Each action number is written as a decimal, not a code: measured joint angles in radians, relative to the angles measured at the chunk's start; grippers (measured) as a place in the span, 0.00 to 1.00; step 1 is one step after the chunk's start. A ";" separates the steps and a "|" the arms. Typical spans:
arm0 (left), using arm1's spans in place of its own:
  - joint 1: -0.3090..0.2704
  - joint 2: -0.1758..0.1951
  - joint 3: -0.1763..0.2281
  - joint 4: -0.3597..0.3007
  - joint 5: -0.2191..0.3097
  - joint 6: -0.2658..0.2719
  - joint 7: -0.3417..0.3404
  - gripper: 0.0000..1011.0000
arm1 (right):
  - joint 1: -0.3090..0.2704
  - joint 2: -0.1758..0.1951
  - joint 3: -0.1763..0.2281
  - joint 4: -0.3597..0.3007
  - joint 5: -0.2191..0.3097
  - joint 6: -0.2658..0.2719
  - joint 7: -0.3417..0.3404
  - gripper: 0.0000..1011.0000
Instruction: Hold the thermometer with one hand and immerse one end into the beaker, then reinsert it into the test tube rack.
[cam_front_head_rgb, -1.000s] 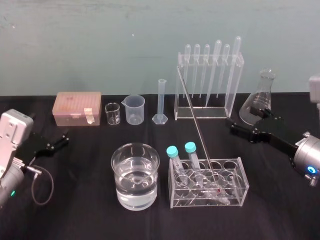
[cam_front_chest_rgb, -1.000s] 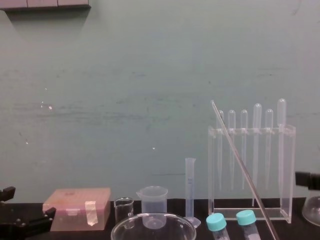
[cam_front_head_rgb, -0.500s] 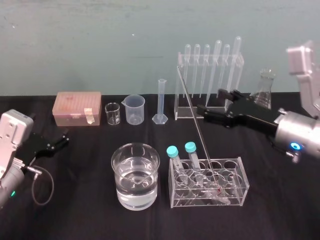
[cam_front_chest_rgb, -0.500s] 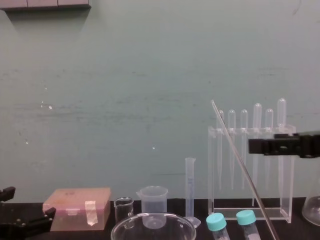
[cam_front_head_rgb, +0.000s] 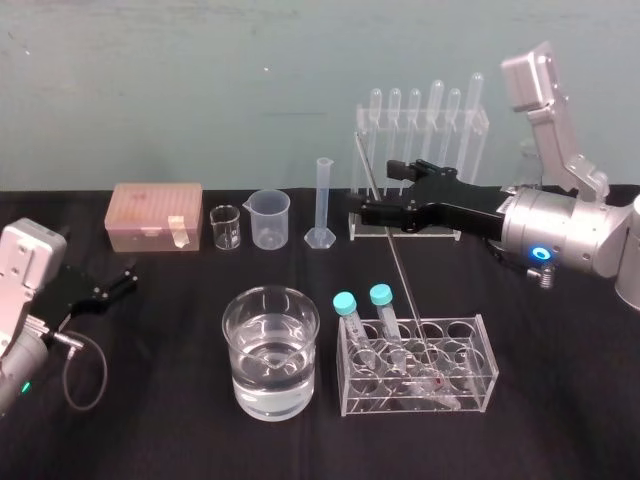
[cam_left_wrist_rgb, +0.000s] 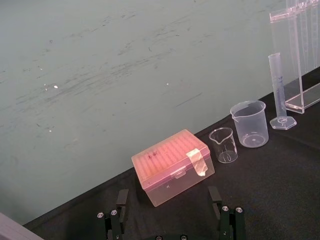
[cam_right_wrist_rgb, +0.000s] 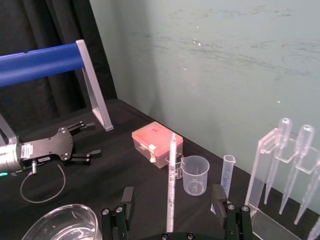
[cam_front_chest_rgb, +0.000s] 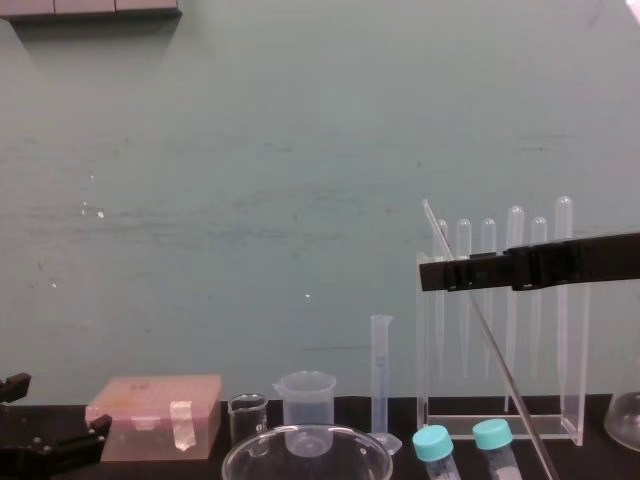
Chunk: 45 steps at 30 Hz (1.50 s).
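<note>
Chest view: the lower edge trims the beaker (cam_front_chest_rgb: 305, 455) to an arc of rim and swallows the lower end of the thermometer (cam_front_chest_rgb: 480, 325), while the right gripper (cam_front_chest_rgb: 428, 272) bars part of the pipette rack (cam_front_chest_rgb: 578, 380) near the worktop's back right corner, its arm running off the right edge beside a clipped flask (cam_front_chest_rgb: 625, 435). Right wrist view: the thermometer's lower stretch is hidden behind the gripper's body, its scale marks too faint to read, and whether the gripper touches the rod cannot be told.
</note>
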 joint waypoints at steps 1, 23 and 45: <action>0.000 0.000 0.000 0.000 0.000 0.000 0.000 1.00 | 0.003 0.000 -0.003 0.000 -0.001 0.002 0.000 0.99; 0.000 0.000 0.000 0.000 0.000 0.000 0.000 1.00 | 0.023 -0.001 -0.031 -0.002 -0.007 0.018 -0.005 0.94; 0.000 0.000 0.000 0.000 0.000 0.000 0.000 1.00 | 0.022 -0.001 -0.028 -0.001 -0.005 0.017 -0.005 0.28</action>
